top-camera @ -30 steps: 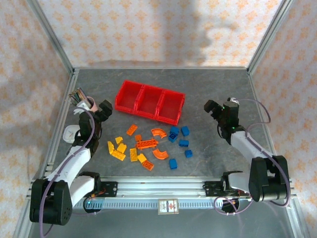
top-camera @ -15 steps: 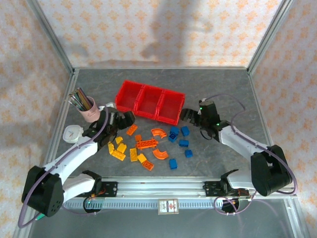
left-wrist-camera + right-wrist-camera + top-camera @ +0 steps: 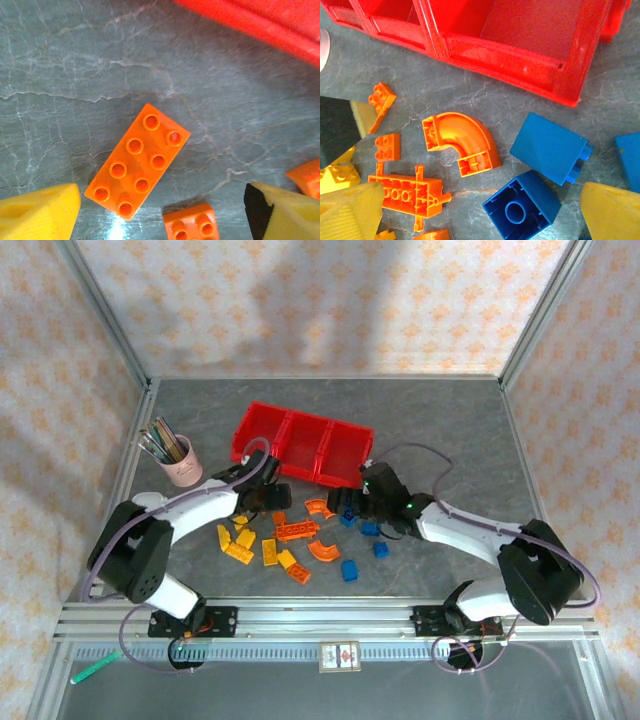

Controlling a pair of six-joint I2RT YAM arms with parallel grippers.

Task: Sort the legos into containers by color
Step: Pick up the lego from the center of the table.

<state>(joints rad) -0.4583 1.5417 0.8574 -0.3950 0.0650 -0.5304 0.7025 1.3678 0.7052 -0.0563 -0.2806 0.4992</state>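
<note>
The red containers (image 3: 300,445) stand in a row at mid-table, and their wall also crosses the left wrist view (image 3: 260,22) and the right wrist view (image 3: 520,35). Orange (image 3: 298,531), yellow (image 3: 240,545) and blue (image 3: 349,569) legos lie scattered in front of them. My left gripper (image 3: 272,496) (image 3: 160,215) hangs open just over an orange two-by-four brick (image 3: 137,160), one finger on each side and neither touching it. My right gripper (image 3: 350,502) (image 3: 480,212) is open above an upturned blue brick (image 3: 522,210), beside an orange arch (image 3: 462,142) and a second blue brick (image 3: 550,147).
A pink cup of pens (image 3: 180,462) stands left of the containers. A small orange brick (image 3: 192,225) lies close by the two-by-four. An orange plate (image 3: 405,192) lies left of the upturned blue brick. A metal frame edges the table.
Both arms have swung in from the table's sides to the pile. The left went from the pink cup to the orange brick, the right to the blue bricks.
</note>
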